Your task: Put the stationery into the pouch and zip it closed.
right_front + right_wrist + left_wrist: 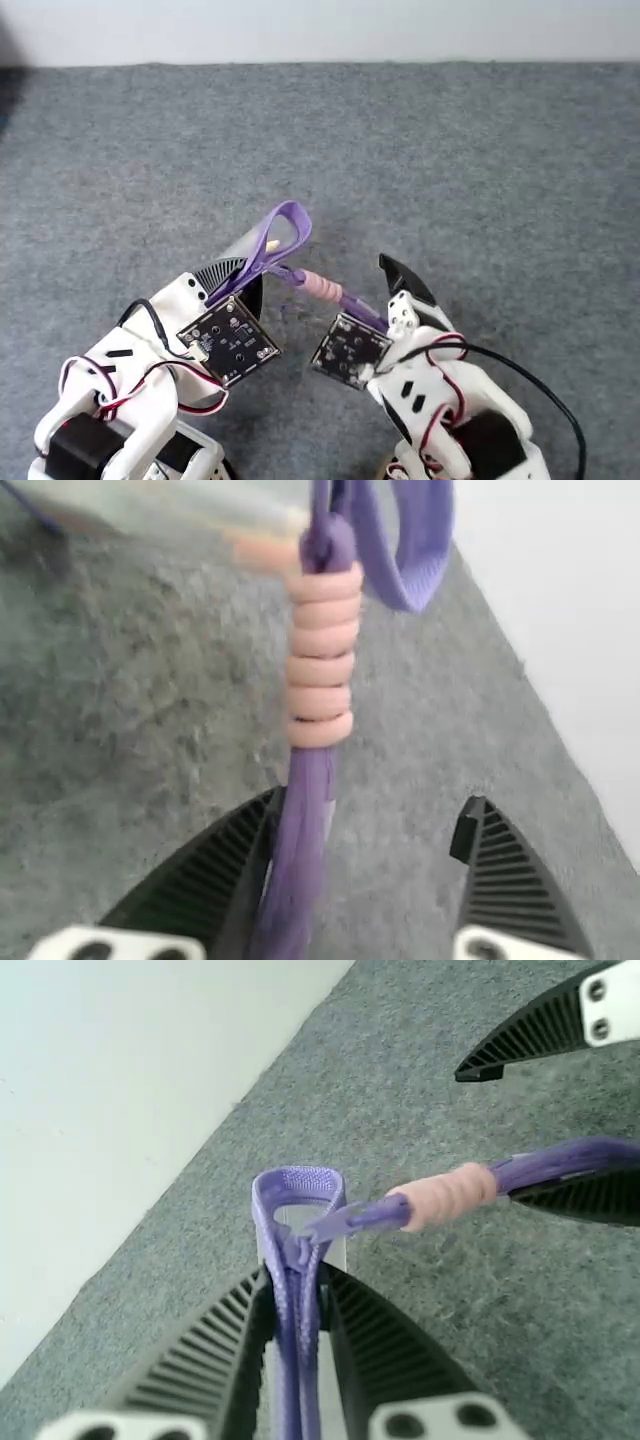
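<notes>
The grey mat (480, 160) is being lit softly and evenly from above. Faint, diffuse shadows are being cast on it around the pouch (262, 262). The white wall (120, 1110) is being rendered very bright, while one far corner of the high view is being left dim.

Table cover (480, 170): grey carpet-like cloth, short nap, rough, matt. Pouch (238, 250): clear plastic body with a slight gloss; its edge and end loop (296, 1182) are purple woven tape, finely ribbed, matt. Pull cord (305, 830): purple cloth, soft sheen. Sleeve (322, 660) on the cord: pale pink, ringed, smooth, rubbery or plastic by the look, matt. Left gripper (297, 1285) and right gripper (372, 805): fingers of black plastic, ridged, matt; bases of white plastic, smooth, faintly glossy. Wall (320, 30): white, smooth, matt.
</notes>
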Robot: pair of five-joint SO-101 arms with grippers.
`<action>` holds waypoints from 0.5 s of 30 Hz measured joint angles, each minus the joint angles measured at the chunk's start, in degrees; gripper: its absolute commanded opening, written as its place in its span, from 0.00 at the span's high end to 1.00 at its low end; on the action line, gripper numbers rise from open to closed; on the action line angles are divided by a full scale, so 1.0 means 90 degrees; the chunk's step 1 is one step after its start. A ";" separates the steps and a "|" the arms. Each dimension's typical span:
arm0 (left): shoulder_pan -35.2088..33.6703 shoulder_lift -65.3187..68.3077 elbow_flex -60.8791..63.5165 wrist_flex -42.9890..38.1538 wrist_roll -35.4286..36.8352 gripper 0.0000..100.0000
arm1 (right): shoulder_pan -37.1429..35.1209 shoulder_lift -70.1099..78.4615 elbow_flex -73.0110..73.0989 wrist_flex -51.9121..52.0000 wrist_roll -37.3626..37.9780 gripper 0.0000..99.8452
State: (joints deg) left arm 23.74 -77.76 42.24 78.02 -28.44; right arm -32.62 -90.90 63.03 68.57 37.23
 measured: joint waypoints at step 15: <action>0.0000 0.0000 0.0000 0.0000 0.0098 0.99 | -0.1963 -0.0293 -0.0449 0.0059 -0.1875 0.75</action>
State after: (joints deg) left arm 23.74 -77.76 42.24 78.02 -27.56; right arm -50.29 -93.54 58.99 69.10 20.35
